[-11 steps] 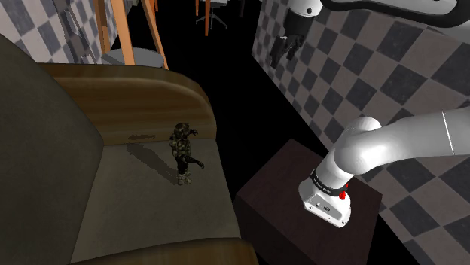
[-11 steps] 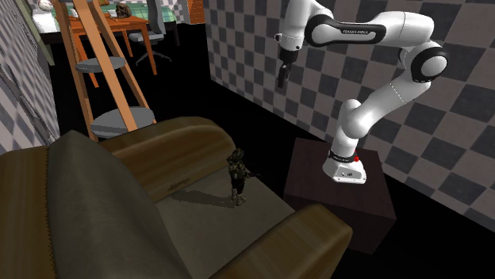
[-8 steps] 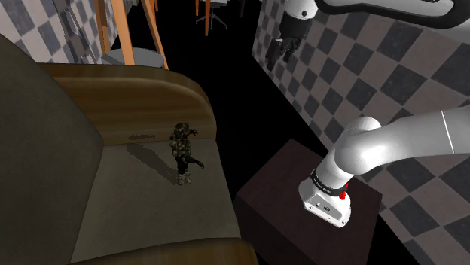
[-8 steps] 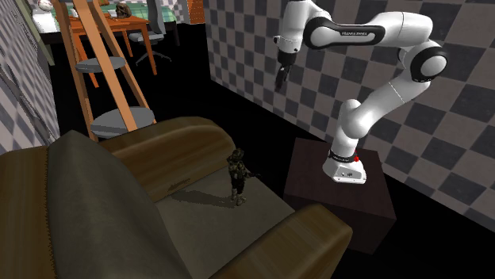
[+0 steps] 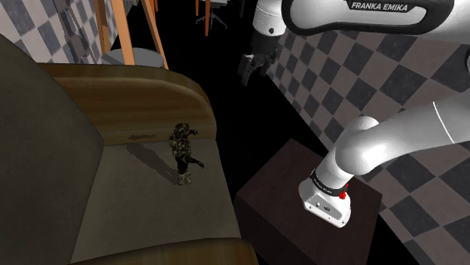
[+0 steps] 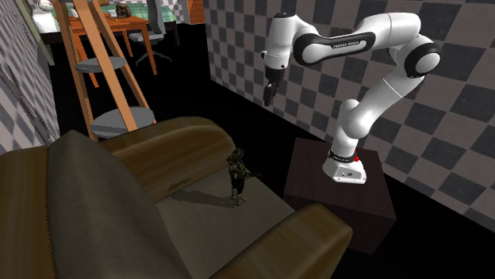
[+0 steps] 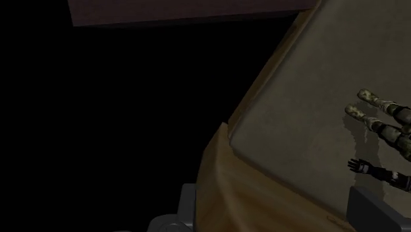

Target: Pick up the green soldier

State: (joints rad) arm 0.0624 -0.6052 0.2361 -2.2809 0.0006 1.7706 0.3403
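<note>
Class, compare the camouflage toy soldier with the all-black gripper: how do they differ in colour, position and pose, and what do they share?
Colour: the camouflage toy soldier is mottled green and brown; the all-black gripper is plain black. Position: the soldier stands on the olive armchair seat cushion; the gripper hangs in the air, higher, apart. Pose: the soldier is upright; the gripper points downward. Shared: both look dark.

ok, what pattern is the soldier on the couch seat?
The soldier is mottled green-brown camouflage; it shows best in the shoulder view.

Soldier (image 5: 181,153) stands on the sofa (image 5: 135,211); the box stand (image 5: 275,190) sits beside it.
</note>
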